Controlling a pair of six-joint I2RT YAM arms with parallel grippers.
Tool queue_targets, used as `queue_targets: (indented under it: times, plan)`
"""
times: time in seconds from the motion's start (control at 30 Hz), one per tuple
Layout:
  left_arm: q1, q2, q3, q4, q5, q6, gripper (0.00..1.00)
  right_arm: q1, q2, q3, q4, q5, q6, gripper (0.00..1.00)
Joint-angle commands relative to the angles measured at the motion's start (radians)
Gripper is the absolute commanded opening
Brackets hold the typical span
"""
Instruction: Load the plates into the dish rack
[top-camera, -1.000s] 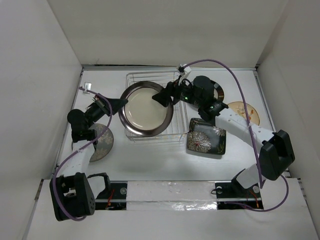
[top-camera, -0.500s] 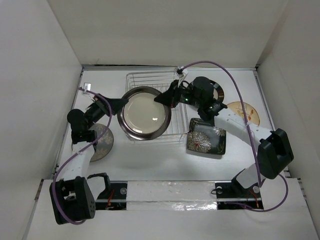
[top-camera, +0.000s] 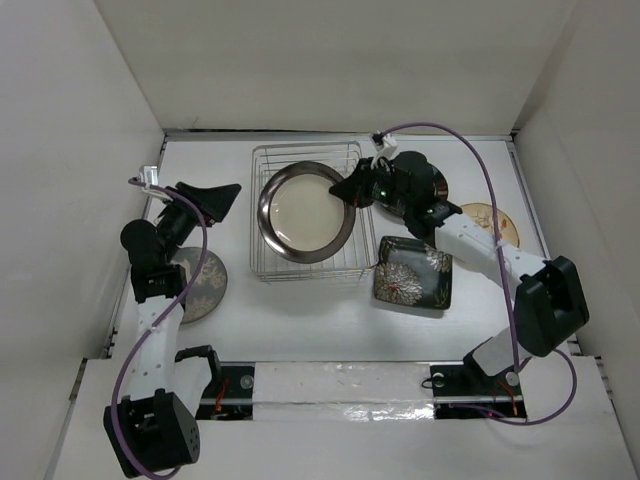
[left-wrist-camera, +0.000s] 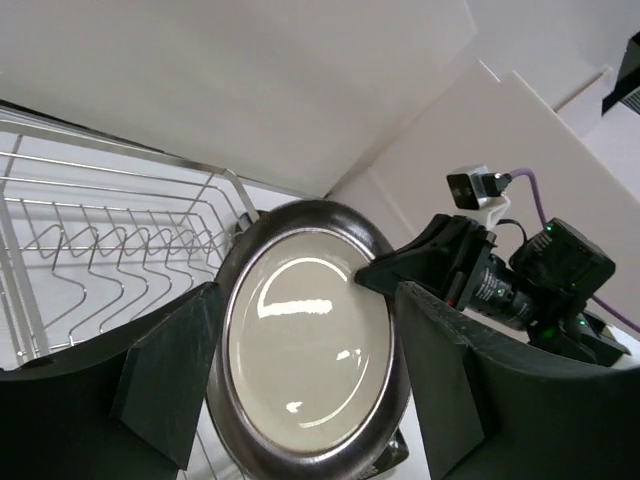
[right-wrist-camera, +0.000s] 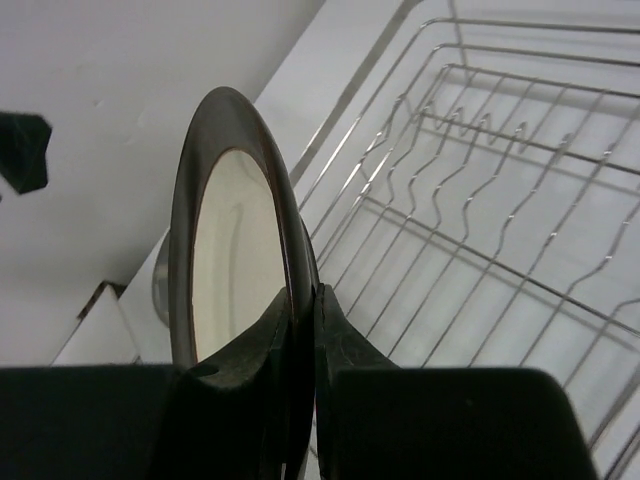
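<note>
A dark-rimmed cream plate (top-camera: 304, 212) stands tilted over the dish rack (top-camera: 300, 272). My right gripper (top-camera: 347, 190) is shut on its right rim. In the right wrist view the fingers (right-wrist-camera: 305, 330) pinch the dark rim of that plate (right-wrist-camera: 228, 250) above the rack's wires (right-wrist-camera: 480, 220). My left gripper (top-camera: 230, 200) hangs open to the left of the rack, apart from the plate. Its fingers (left-wrist-camera: 165, 375) frame the plate (left-wrist-camera: 310, 370) from a distance. A brown speckled plate (top-camera: 203, 287) lies under the left arm. A black square plate (top-camera: 412, 275), a cream floral plate (top-camera: 492, 222) and a part-hidden steel plate (top-camera: 437, 185) lie to the right.
White walls close in the table on the left, back and right. The rack's upright prongs (left-wrist-camera: 110, 260) stand bare behind the held plate. The right arm reaches past the black square plate toward the rack.
My left gripper opened, let go of the cream plate and drew back left. My right gripper shut on the plate's right rim and carried it right and farther back over the rack.
</note>
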Motion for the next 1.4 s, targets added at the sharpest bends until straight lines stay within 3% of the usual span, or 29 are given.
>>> queue_targets:
  times: [0.0,0.07,0.1,0.17,0.2,0.27,0.5,0.77,1.37]
  plan:
    - [0.006,-0.037,0.031,-0.025,-0.04,0.051,0.66,0.0,-0.035,0.158,0.084,0.208,0.04,0.0]
    - [-0.023,-0.023,0.04,-0.025,-0.014,0.066,0.57,0.03,0.0,0.273,-0.037,0.319,-0.018,0.0]
    - [-0.05,-0.027,0.05,-0.034,-0.012,0.08,0.53,0.046,0.017,0.321,-0.086,0.456,-0.047,0.0]
    - [-0.051,-0.044,0.054,-0.077,-0.014,0.115,0.3,0.088,0.086,0.481,-0.23,0.645,-0.125,0.0]
    - [-0.076,-0.047,0.065,-0.122,-0.018,0.132,0.11,0.099,0.111,0.529,-0.305,0.687,-0.17,0.0]
    - [-0.107,-0.038,0.086,-0.174,-0.031,0.175,0.0,0.124,0.194,0.682,-0.383,0.808,-0.201,0.0]
    - [-0.202,-0.035,0.122,-0.278,-0.075,0.255,0.0,0.2,0.399,0.962,-0.575,1.069,-0.256,0.0]
    - [-0.212,-0.014,0.114,-0.243,-0.055,0.217,0.0,0.274,0.556,1.194,-0.631,1.21,-0.264,0.0]
    - [-0.212,0.005,0.114,-0.234,-0.075,0.205,0.0,0.333,0.645,1.298,-0.565,1.309,-0.448,0.0]
